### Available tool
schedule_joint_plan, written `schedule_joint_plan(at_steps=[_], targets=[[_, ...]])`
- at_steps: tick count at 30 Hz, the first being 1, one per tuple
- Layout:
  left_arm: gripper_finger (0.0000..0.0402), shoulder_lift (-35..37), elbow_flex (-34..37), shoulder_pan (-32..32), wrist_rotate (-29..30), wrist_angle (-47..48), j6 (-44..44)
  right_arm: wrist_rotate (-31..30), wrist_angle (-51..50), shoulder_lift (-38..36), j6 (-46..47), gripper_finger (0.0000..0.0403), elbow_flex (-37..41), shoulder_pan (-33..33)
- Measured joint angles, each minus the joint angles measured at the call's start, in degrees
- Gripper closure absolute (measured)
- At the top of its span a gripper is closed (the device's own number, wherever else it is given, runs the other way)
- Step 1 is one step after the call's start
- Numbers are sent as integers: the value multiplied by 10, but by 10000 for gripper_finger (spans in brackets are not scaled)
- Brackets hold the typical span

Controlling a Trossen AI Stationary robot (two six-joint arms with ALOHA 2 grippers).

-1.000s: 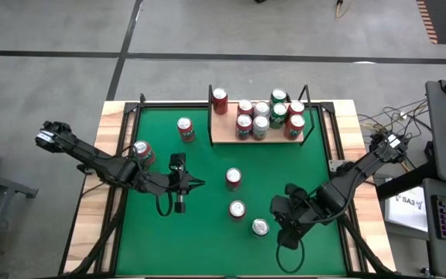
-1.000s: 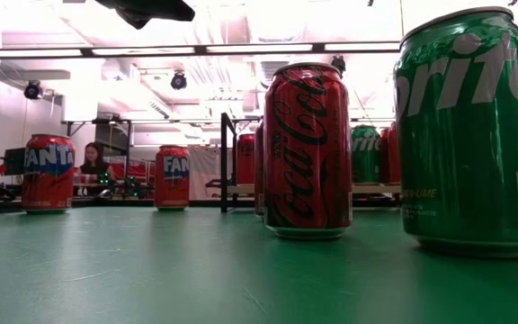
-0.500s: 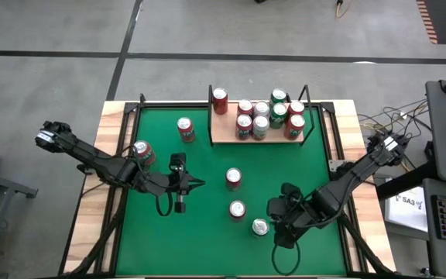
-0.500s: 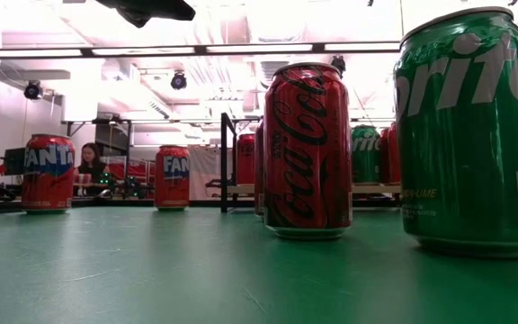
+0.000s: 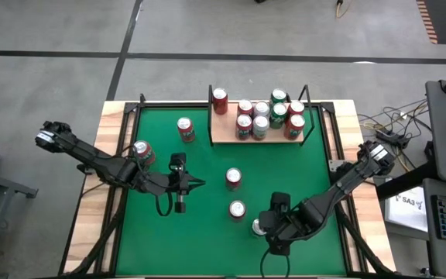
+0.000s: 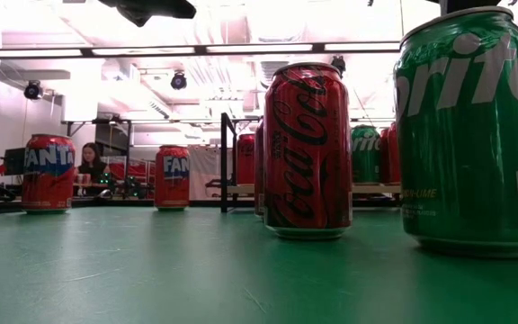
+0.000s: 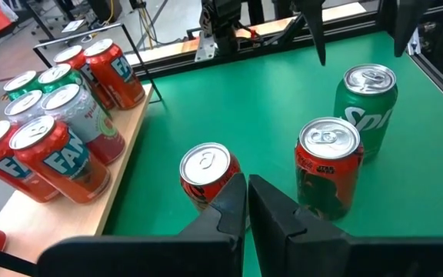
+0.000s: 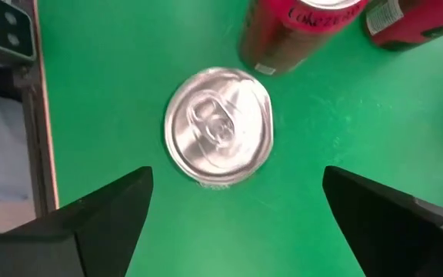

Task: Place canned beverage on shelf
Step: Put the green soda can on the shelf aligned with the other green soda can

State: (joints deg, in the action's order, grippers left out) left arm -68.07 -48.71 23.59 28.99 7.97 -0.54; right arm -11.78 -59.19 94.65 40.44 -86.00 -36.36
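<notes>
High view gives you the green Sprite can (image 5: 260, 226) standing upright on the green tabletop (image 5: 207, 170), near its front edge and just beside a red Coca-Cola can (image 5: 237, 209). It has a green body and a plain silver lid with the pull tab unopened; the right wrist view looks straight down on that lid (image 8: 218, 127). The shelf (image 5: 258, 133), a light tan board with black uprights, sits at the far edge, well apart from the can, and carries a cluster of cans.

Your right gripper (image 5: 269, 226) hangs over the Sprite can with its fingers (image 8: 102, 219) spread wide, one on each side of the lid and clear of it. It holds nothing. That arm reaches in from the right side of the table, wrist bent to point downward.

Your left gripper (image 5: 198, 184) waits over the table's left half, fingers (image 7: 221, 211) pressed together and empty.
</notes>
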Motion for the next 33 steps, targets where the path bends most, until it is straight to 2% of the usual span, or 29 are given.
schedule_joint_plan(at_steps=[21, 25, 31, 33], targets=[[400, 0, 1, 0, 0, -4, 2, -2, 45, 52, 35, 32, 1, 19], [400, 0, 1, 0, 0, -6, 2, -1, 43, 55, 31, 56, 1, 25], [400, 0, 1, 0, 0, -8, 2, 11, 27, 48, -11, 136, 1, 28], [400, 0, 1, 0, 0, -10, 2, 16, 13, 45, -20, 138, 1, 30]])
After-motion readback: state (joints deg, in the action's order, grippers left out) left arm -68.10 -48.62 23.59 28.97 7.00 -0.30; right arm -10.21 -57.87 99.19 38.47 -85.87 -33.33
